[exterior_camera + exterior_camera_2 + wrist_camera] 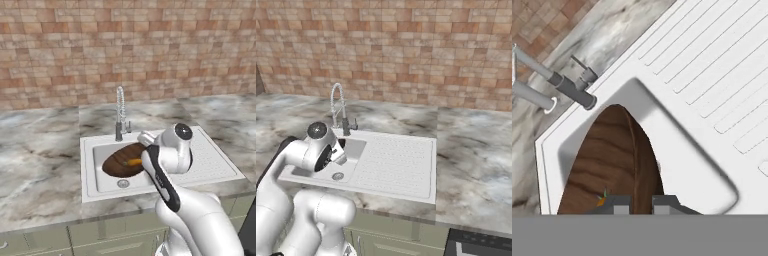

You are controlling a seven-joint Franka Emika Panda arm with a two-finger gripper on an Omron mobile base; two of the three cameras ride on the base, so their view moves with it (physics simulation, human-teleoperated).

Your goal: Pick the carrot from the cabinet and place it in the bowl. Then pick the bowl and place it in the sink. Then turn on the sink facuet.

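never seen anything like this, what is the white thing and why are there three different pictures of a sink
The white thing is a robot arm in a simulated kitchen. Two pictures come from cameras on its base, behind it to the left and right, so they show one scene from two sides. The third comes from a camera on its hand, looking down along the tool, whose two dark fingertips stand at the bottom.

Set into the marble counter is a white sink with a ribbed drainboard and a chrome faucet. A wooden bowl is held tilted above the basin with a carrot inside. The tool grips the bowl's rim.
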